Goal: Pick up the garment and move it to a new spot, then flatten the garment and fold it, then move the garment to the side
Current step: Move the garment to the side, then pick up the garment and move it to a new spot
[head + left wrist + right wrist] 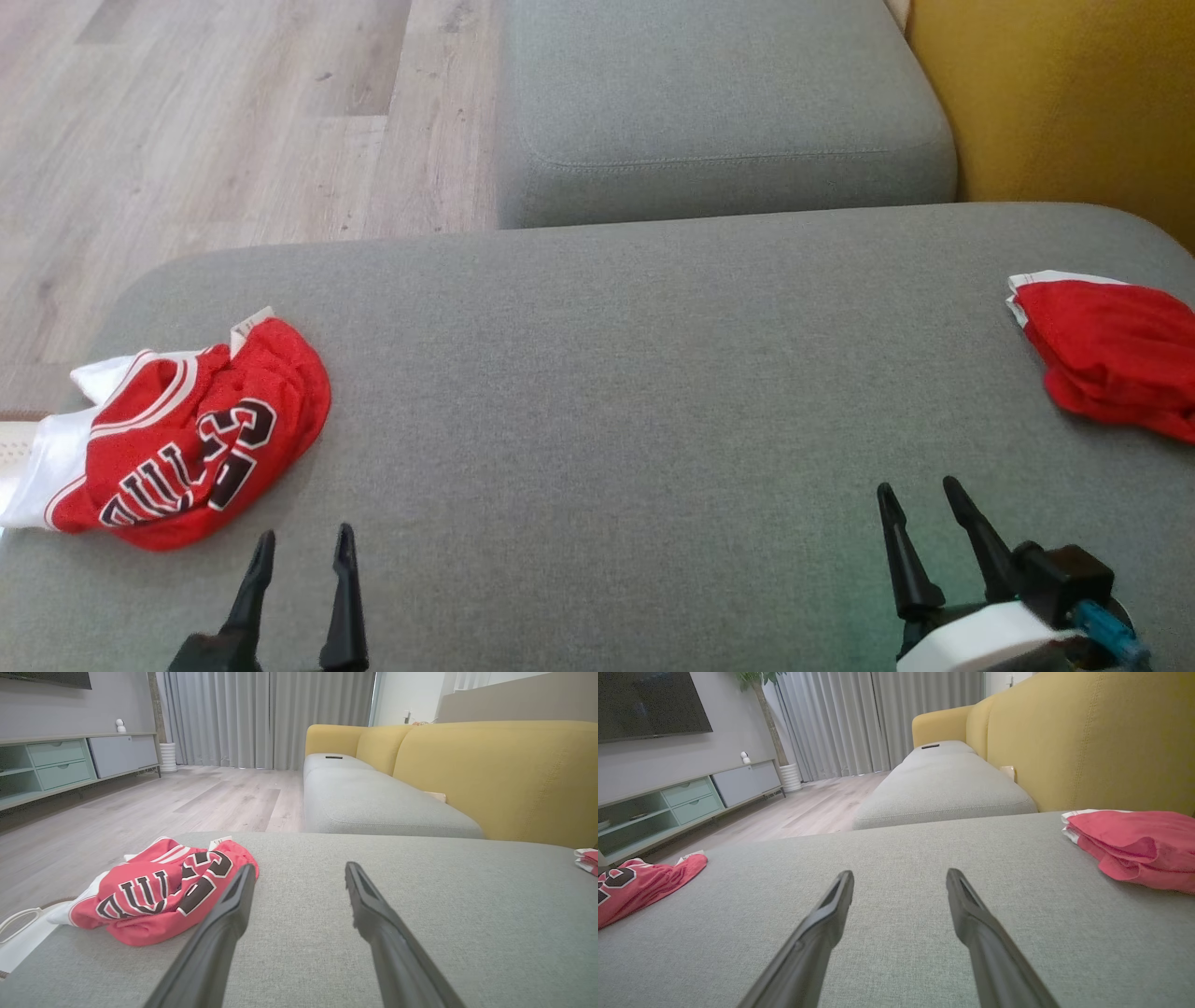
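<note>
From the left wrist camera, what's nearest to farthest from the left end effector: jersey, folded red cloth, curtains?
1. Jersey, close on the left.
2. Folded red cloth, at the far right.
3. Curtains, across the room.

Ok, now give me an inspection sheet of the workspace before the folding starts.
Surface: grey fabric cushion, flat.
Job's things: crumpled red jersey at left edge; folded red garment at right edge.
Clutter: small dark object on far sofa seat.
Grippers: left gripper and right gripper open, holding nothing, above cushion.
Cables: white cord loop beside the cushion's left edge.
Surroundings: wood floor, yellow sofa back, grey curtains.
</note>
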Robot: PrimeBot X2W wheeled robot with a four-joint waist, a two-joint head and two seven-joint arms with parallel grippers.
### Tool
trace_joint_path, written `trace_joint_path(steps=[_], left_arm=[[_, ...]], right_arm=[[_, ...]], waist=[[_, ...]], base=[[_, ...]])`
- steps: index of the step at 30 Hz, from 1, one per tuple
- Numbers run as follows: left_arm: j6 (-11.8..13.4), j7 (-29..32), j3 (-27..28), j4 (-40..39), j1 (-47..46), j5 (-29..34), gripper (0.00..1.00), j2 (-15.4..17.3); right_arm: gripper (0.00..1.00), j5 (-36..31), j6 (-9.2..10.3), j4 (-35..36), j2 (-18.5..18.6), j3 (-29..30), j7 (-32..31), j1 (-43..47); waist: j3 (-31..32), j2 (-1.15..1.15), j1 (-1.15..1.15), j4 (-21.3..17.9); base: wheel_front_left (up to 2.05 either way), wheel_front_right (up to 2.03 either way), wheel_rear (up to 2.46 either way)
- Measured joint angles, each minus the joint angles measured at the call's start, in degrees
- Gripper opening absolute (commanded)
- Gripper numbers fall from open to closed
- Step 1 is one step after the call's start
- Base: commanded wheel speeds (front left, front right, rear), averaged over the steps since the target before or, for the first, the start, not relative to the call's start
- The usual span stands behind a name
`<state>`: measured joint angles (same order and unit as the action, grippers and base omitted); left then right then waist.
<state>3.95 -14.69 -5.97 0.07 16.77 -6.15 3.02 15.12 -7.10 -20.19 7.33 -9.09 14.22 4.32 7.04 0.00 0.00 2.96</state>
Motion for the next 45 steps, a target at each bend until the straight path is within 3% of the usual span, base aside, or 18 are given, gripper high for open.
trace_joint_path(steps=[30, 37, 45], left_arm=[[-0.91, 0.00, 1.02, 1.38, 0.59, 0.01, 1.00, 0.00], [-1.72, 0.00, 1.63, 1.67, 0.51, 0.60, 1.00, 0.00], [-2.03, 0.00, 3.41, 1.82, 0.61, 1.13, 1.00, 0.02]], right_arm=[[1.00, -2.10, 0.00, 1.93, -1.42, 3.39, 0.00, 1.27], [1.00, -2.18, 0.00, 2.61, -2.81, 4.09, 0.00, 3.38], [1.00, -2.12, 0.00, 2.69, -3.58, 3.60, 0.00, 3.75]], waist=[[0.37, 0.00, 0.00, 0.54], [0.60, 0.00, 0.00, 3.49], [0.78, 0.00, 0.00, 9.83]], base=[[0.00, 0.00, 0.00], [0.00, 0.00, 0.00], [0.00, 0.00, 0.00]])
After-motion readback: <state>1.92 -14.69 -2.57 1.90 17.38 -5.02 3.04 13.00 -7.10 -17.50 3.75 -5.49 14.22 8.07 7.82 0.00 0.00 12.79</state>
